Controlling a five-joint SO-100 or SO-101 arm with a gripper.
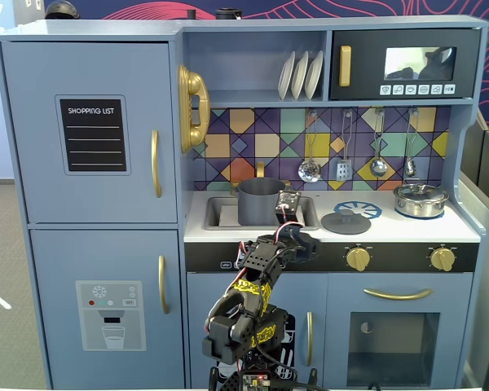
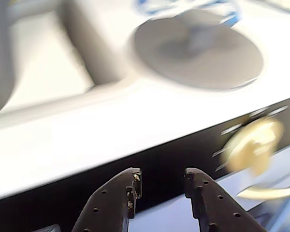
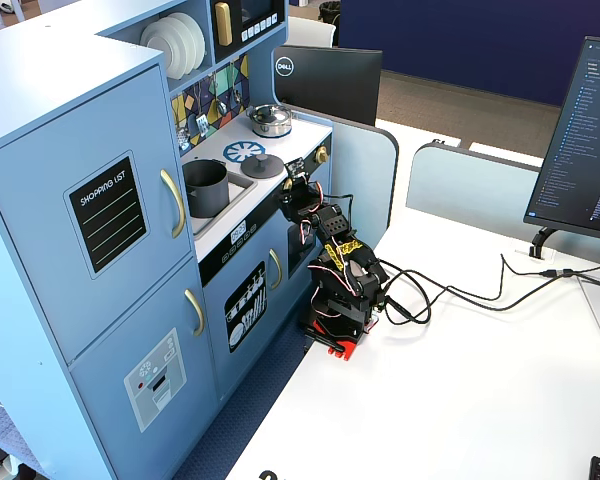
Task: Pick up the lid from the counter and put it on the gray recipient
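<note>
Wrist view is blurry but it tells you most of what matters: the tool [image 2: 162,181] sits at the bottom edge with its two tips apart and nothing between them, parked in front of the dark control strip of the toy kitchen, not yet over the white surface [image 2: 87,140]. The lid [image 2: 198,53] lies flat on that surface up at about 1 o'clock from the tool, knob pointing up, with a gold stove knob [image 2: 253,147] off at 3 o'clock.

From the front fixed view it's the same story: the lid [image 1: 345,221] rests on the counter just in front of the blue burner ring, at roughly 2 o'clock from the tool [image 1: 287,204]. The gray recipient [image 1: 261,201] stands in the sink at about 9 o'clock from the tool, so lid and pot are on opposite sides of it. The shiny steel pot [image 1: 420,199] is further out at 3 o'clock and isn't the target.

My read: the coming move is forward and a bit right to get over the knob, since a flat disc offers nothing else to pinch. Being round, it has no long axis to line up with.
</note>
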